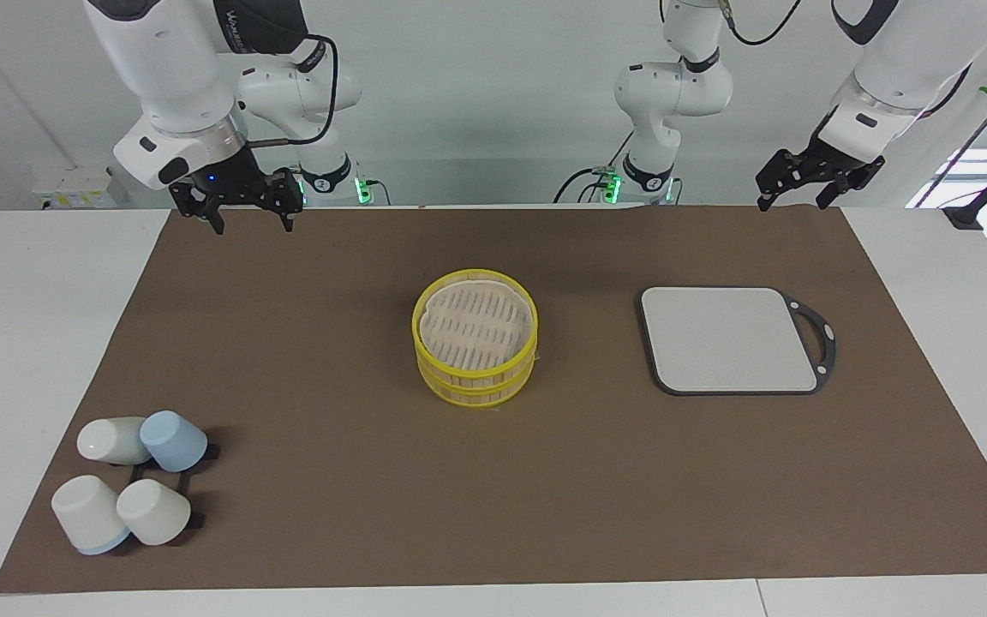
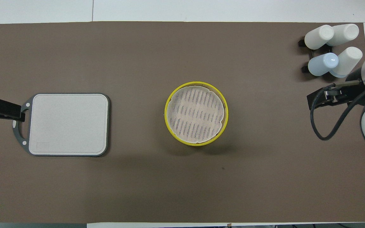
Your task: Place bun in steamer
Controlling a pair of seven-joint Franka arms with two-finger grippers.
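While both arms hang raised over the two ends of the surface (image 1: pixel 288 531), you find the steamer (image 1: pixel 475 350) standing upright at the middle of the brown mat (image 1: pixel 545 480). It shows two stacked yellow-rimmed tiers, and white paper lies over the slatted floor of the top tier. You see nothing lying on that paper. You cannot see the bun in either view, so you cannot tell where it is.

You find the right tool (image 1: pixel 249 218) over the mat, about level with the steamer, toward the right arm's end of the surface. Its fingers point down, stand well apart and hold nothing.

You find the left tool (image 1: pixel 795 199) over the mat, also about level with the steamer, toward the left arm's end. Its fingers are spread and hold nothing. In the overhead view it covers part of the board's handle, but the facing view shows it raised and well apart from the board.

You see a grey board (image 1: pixel 725 338) with a dark rim and a looped handle lying flat between the steamer and the left arm's end, level with the steamer. Its top is bare.

You see four cups (image 1: pixel 129 488) clustered on a small black rack at the mat's corner toward the right arm's end, farther from the robots than the steamer. Three cups are white and one is pale blue. They rest tilted and touch one another.
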